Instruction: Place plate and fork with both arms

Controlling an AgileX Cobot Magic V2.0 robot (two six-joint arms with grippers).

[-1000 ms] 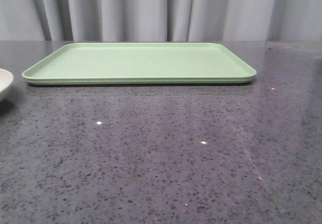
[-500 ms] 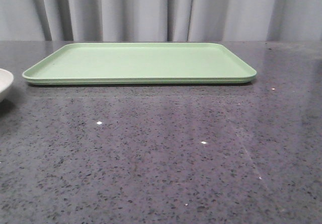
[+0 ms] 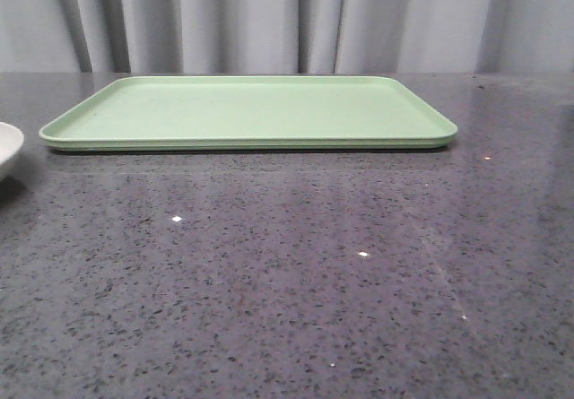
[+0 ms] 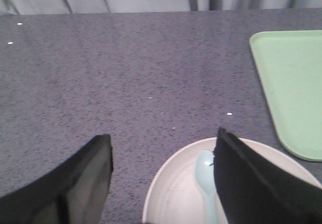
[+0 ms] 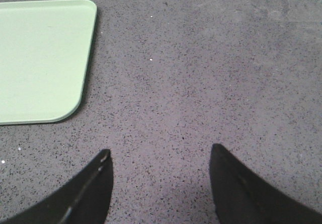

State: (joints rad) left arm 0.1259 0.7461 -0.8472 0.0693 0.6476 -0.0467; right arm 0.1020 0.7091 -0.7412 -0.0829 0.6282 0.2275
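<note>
In the front view, the light green tray [image 3: 247, 110] lies on the speckled grey surface [image 3: 296, 264], with the plate [image 3: 7, 148] at the left edge. The left wrist view shows the left hand [image 4: 163, 138] partly open and empty, one finger over the plate's rim, a pale blue fork [image 4: 205, 176] inside it. In the right wrist view, the right hand [image 5: 160, 153] is partly open, empty, over bare surface

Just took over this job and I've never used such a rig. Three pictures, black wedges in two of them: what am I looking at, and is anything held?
The wide picture looks forward over the grey table at a light green tray; neither arm shows there. The other two come from cameras on the wrists. The black wedges are gripper fingers. The left gripper is open above the cream plate, which has a pale blue fork lying in it, beside the tray. The right gripper is open over bare table near a tray corner. Nothing is held. The fork shows in one picture.
</note>
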